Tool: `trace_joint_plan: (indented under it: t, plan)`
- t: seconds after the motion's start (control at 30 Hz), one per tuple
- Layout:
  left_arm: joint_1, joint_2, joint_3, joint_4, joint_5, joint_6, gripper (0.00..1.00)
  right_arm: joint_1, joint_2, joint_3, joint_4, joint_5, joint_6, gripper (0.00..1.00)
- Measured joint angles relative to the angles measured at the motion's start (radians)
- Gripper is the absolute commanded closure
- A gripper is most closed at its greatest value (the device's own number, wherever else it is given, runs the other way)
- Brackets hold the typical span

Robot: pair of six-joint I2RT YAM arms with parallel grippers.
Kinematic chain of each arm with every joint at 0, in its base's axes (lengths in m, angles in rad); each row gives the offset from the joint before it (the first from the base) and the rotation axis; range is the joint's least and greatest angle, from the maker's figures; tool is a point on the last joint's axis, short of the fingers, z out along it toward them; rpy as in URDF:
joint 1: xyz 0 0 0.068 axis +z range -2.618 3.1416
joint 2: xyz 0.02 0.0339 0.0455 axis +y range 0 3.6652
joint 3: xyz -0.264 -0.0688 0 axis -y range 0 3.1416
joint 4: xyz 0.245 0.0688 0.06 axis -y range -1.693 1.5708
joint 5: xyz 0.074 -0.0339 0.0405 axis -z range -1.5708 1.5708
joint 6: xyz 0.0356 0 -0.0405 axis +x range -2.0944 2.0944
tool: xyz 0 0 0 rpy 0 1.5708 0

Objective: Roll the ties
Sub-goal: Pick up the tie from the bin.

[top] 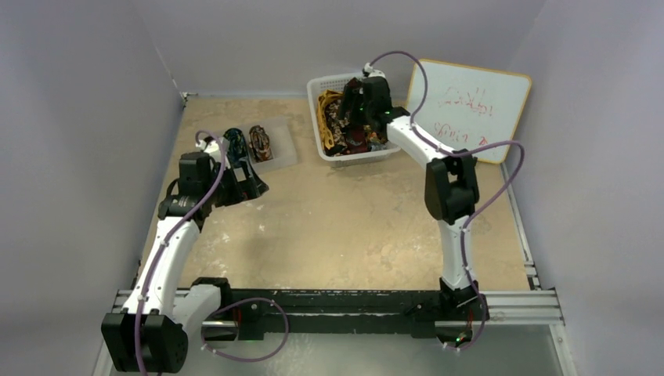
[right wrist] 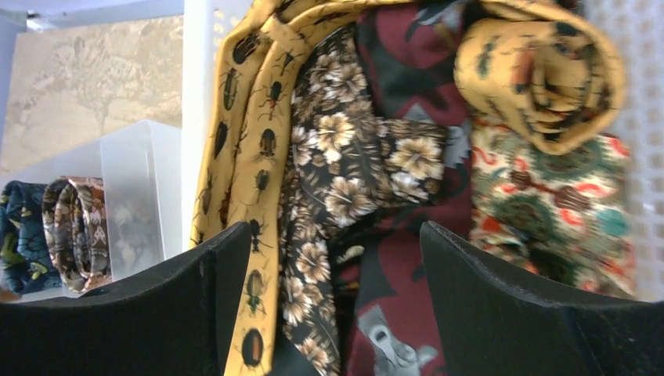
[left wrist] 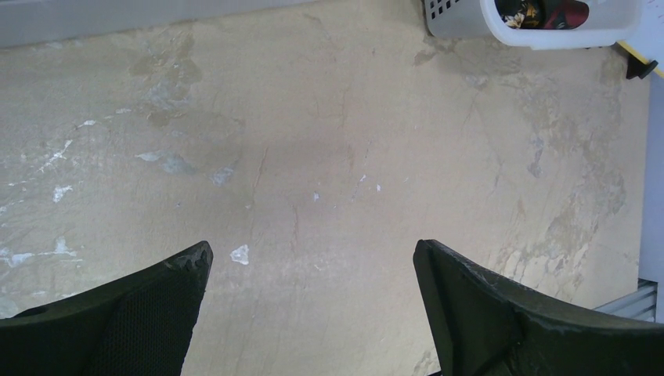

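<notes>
Over white basket (top: 356, 156) | right tool (right wrist: 333, 235) hovered wide open above heaped ties (right wrist: 352, 157), holding nothing | left tool (left wrist: 313, 251) stood wide open above table (left wrist: 329, 117), also empty.

A robotics lab cell: plain grey partition walls (top: 78, 117), scuffed beige tabletop (top: 352, 219), red-scribbled wood-framed whiteboard (top: 501, 117), aluminium mounting rail (top: 521, 307).

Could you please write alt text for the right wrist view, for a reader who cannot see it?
The open right gripper hangs over a white basket of loose ties: a golden-yellow tie printed with beetles, a brown floral tie and a dark red tie. At the left, a clear tray holds two rolled ties.
</notes>
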Motion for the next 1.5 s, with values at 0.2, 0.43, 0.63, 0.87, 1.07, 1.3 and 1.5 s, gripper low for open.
trace_joint_plan:
  t: [0.2, 0.43, 0.63, 0.87, 1.07, 1.3, 1.5]
  plan:
    - [0.0, -0.011, 0.0, 0.0, -0.002, -0.002, 0.0, 0.094, 0.127, 0.174, -0.06, 0.018, -0.027, 0.18]
    - [0.0, -0.016, -0.006, -0.004, -0.005, -0.007, 0.0, 0.156, 0.187, 0.259, -0.062, 0.001, -0.026, 0.23]
    - [0.0, -0.015, -0.007, -0.005, -0.005, -0.017, 0.0, 0.137, 0.217, 0.272, -0.074, -0.016, -0.027, 0.34]
    - [0.0, -0.015, -0.008, -0.005, 0.0, -0.017, 0.0, 0.122, 0.23, 0.272, -0.076, -0.054, -0.031, 0.52]
    - [0.0, -0.015, -0.008, -0.005, 0.0, -0.017, 0.0, 0.11, 0.23, 0.264, -0.05, -0.109, -0.014, 0.55]
    - [0.0, -0.015, -0.008, -0.005, 0.0, -0.017, 0.0, 0.105, 0.24, 0.262, -0.03, -0.118, 0.0, 0.6]
    - [0.0, -0.014, -0.008, -0.005, 0.0, -0.018, 0.0, 0.099, 0.24, 0.245, 0.008, -0.13, 0.011, 0.66]
